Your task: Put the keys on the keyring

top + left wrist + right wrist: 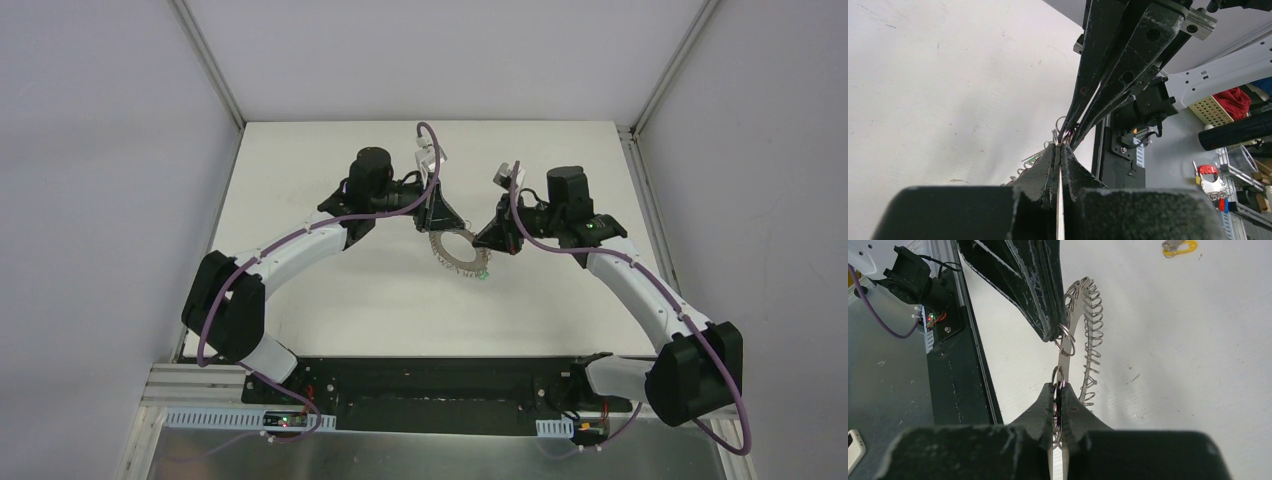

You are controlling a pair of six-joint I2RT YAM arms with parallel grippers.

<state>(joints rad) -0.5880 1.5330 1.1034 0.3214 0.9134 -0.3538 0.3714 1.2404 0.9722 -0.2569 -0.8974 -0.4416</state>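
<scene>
The keyring [455, 258], a flat silver metal ring fringed with silver wire loops, is held up over the middle of the table between both grippers. In the right wrist view the keyring [1087, 315] shows nearly edge-on. My left gripper [1062, 145] is shut on its rim, and from above the left gripper [437, 228] sits at the ring's far side. My right gripper [1060, 387] is shut on the wire loops, tip to tip with the left fingers [1040, 300]. The green key [483, 274] shows at the ring's near right rim. The yellow key [1180, 247] lies loose on the table.
The white table [350, 300] is bounded by metal posts and grey walls. A black base rail [430, 385] runs along the near edge between the arm mounts. Purple cables [300, 235] loop along both arms.
</scene>
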